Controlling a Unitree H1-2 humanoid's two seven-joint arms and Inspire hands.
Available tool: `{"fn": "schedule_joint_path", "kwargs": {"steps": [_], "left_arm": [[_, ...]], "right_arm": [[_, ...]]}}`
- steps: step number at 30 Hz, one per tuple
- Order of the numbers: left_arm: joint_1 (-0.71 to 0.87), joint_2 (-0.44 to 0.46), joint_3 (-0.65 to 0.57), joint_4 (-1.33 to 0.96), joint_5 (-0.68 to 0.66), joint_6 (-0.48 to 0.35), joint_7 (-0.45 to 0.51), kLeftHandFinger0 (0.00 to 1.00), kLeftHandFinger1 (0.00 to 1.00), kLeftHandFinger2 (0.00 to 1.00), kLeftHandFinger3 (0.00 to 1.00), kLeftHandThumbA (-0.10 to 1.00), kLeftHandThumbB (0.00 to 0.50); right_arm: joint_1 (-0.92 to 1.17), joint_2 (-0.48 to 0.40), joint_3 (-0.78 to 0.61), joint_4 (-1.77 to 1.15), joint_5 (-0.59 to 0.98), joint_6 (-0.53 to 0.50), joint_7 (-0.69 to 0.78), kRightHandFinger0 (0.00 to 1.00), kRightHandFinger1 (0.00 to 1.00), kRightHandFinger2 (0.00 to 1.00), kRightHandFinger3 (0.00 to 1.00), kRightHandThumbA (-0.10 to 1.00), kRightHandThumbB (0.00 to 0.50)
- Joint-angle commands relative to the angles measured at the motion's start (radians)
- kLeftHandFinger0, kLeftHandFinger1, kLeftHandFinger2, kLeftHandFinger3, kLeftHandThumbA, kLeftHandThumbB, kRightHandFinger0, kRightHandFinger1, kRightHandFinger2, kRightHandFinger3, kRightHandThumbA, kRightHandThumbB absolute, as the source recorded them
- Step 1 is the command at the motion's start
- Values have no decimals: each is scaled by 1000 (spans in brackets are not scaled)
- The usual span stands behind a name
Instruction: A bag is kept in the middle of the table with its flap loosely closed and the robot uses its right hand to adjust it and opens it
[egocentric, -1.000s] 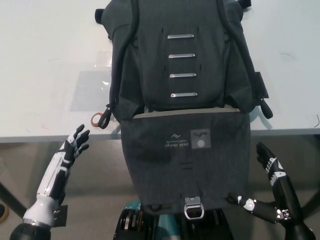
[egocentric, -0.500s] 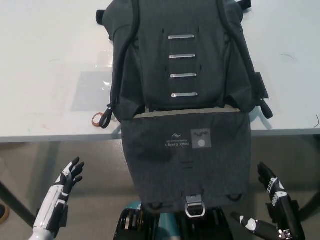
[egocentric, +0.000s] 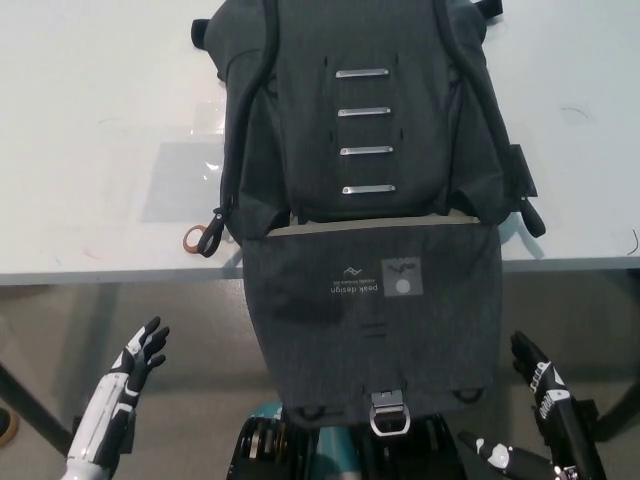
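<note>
The dark grey bag (egocentric: 365, 150) lies mid-frame on the white table (egocentric: 90, 130), its flap (egocentric: 375, 320) hanging over the near edge with an upside-down "peak design" label (egocentric: 352, 289). Both hands hover low, empty with fingers spread: white left hand (egocentric: 140, 355) lower left, black right hand (egocentric: 535, 400) lower right.

Bag (egocentric: 365, 150) on table (egocentric: 90, 120), flap (egocentric: 375, 320) hanging over edge; both hands low, open.

Left hand (egocentric: 140, 355) lower, right hand (egocentric: 535, 385) too
</note>
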Motion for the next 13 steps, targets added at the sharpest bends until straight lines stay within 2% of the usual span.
{"fn": "schedule_joint_path", "kwargs": {"steps": [1, 8, 13], "left_arm": [[46, 4, -11, -42, 15, -39, 8, 1000, 1000, 1000, 1000, 1000, 262], [191, -2, -32, -70, 22, -55, 5, 1000, 1000, 1000, 1000, 1000, 199], [231, -2, -41, -79, 29, -52, 11, 1000, 1000, 1000, 1000, 1000, 209]], "right_arm": [[36, -5, 11, -29, -6, -77, -8, 1000, 1000, 1000, 1000, 1000, 278], [142, -11, 41, -24, 29, -77, 22, 1000, 1000, 1000, 1000, 1000, 277], [162, -13, 46, -16, 38, -77, 27, 1000, 1000, 1000, 1000, 1000, 274]]}}
